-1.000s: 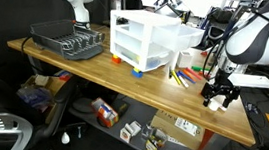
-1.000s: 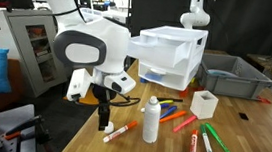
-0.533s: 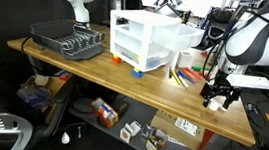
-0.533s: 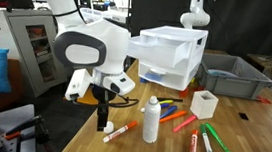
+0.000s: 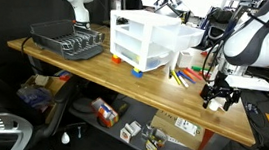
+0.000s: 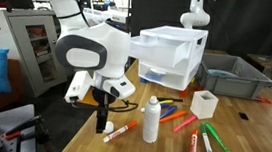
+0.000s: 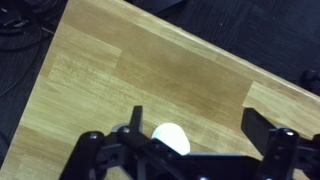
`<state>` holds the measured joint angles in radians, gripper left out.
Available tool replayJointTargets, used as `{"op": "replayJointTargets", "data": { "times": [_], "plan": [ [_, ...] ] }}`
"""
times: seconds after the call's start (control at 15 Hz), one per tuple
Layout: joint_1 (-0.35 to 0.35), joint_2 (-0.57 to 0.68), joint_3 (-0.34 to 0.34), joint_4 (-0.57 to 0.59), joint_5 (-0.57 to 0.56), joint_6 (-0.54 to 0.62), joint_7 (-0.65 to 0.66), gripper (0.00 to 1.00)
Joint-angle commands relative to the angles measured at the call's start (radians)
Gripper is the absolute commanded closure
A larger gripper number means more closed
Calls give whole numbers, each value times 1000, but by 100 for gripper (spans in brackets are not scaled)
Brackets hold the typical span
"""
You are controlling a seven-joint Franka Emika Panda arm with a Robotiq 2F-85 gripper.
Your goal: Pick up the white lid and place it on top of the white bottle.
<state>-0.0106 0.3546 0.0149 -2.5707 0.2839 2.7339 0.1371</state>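
The white lid (image 7: 170, 138) is a small rounded cap on the wooden table. In the wrist view it sits between my gripper's (image 7: 197, 135) fingers, close to the left one. The jaws are open wide and do not touch it. The white bottle (image 6: 152, 120) stands upright, without a lid, just beside my gripper (image 6: 107, 125) in an exterior view. My gripper (image 5: 217, 98) points down near the table's edge. The lid is visible beside the fingertips in both exterior views.
Several coloured markers (image 6: 188, 120) lie beside the bottle, with a small white square cup (image 6: 205, 103) behind them. A white drawer unit (image 6: 173, 55) (image 5: 143, 41), a grey bin (image 6: 232, 75) and a dish rack (image 5: 68, 41) stand farther along the table. The table edge (image 5: 219, 131) is close to the gripper.
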Motion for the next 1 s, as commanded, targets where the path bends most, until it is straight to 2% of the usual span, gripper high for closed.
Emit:
{"op": "replayJointTargets", "data": {
  "times": [0.0, 0.47, 0.73, 0.93],
  "plan": [
    [-29, 29, -2, 27, -3, -11, -12, 0],
    [-43, 61, -32, 60, -18, -7, -9, 0],
    [-27, 63, -55, 66, -53, 4, 7, 0],
    [-27, 56, -55, 61, -66, 64, -5, 0]
  ]
}}
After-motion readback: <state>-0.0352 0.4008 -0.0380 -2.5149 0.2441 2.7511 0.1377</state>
